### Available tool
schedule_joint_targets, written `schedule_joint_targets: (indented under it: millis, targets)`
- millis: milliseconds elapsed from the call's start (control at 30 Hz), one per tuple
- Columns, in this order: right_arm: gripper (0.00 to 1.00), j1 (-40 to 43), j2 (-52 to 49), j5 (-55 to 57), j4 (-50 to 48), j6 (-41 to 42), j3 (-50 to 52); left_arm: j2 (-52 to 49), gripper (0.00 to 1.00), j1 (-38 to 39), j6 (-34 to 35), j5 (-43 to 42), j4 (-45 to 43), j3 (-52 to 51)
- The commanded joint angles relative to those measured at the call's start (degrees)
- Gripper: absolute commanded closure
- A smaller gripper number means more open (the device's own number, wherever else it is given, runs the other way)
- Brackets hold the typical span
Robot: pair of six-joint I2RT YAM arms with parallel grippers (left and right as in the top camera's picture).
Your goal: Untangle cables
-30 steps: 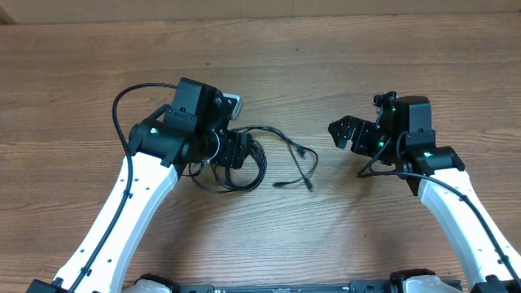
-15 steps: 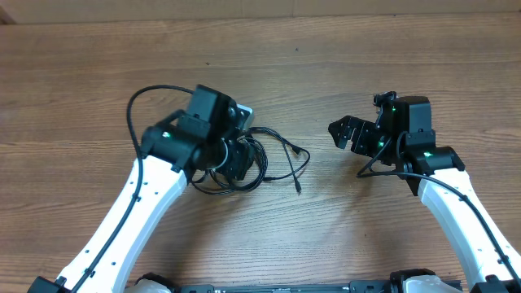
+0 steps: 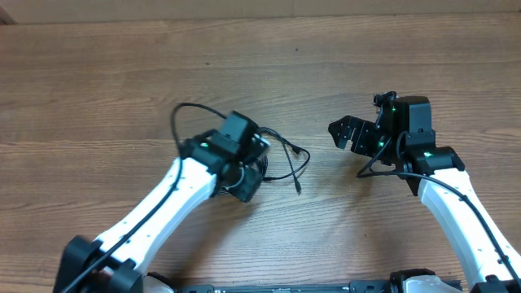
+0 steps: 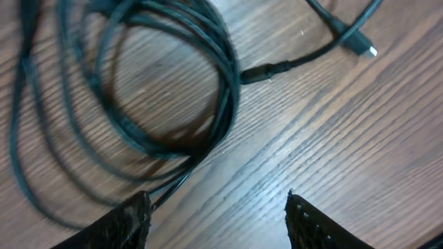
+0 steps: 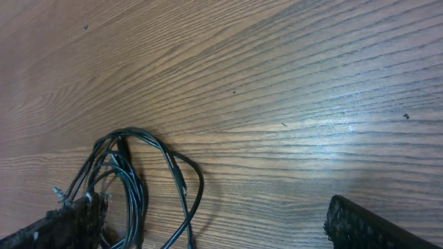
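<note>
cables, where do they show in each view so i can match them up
Overhead: cables near the centre of the picture.
Left wrist: cables coiled, upper left.
Right wrist: cables at lower left.
Shared landmark: the wood-grain table.

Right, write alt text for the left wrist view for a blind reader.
Black cables lie coiled in loose loops on a wooden table, one small plug trailing off at the upper right. The left arm's two fingers stand apart at the bottom edge, nothing between them.
</note>
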State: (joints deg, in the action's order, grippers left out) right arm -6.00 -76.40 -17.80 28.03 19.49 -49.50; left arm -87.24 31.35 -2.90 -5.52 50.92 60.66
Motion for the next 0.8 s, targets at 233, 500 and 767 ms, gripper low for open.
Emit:
schedule_joint_targets:
  millis: [233, 500, 767]
  targets:
    - [0.0, 0.17, -0.15, -0.33, -0.09, 0.0, -0.72, -12.44, 0.36, 6.49, -5.25, 9.14, -5.53, -0.59]
    - [0.0, 0.17, -0.15, -0.33, -0.04, 0.0, -0.72, -17.88, 0.42, 6.6, -5.22, 9.16, -7.06, -0.59]
    - [0.0, 0.17, -0.15, -0.33, 0.15, 0.0, -0.72, -17.88, 0.62, 6.6, -5.22, 8.39, -9.86, -0.59]
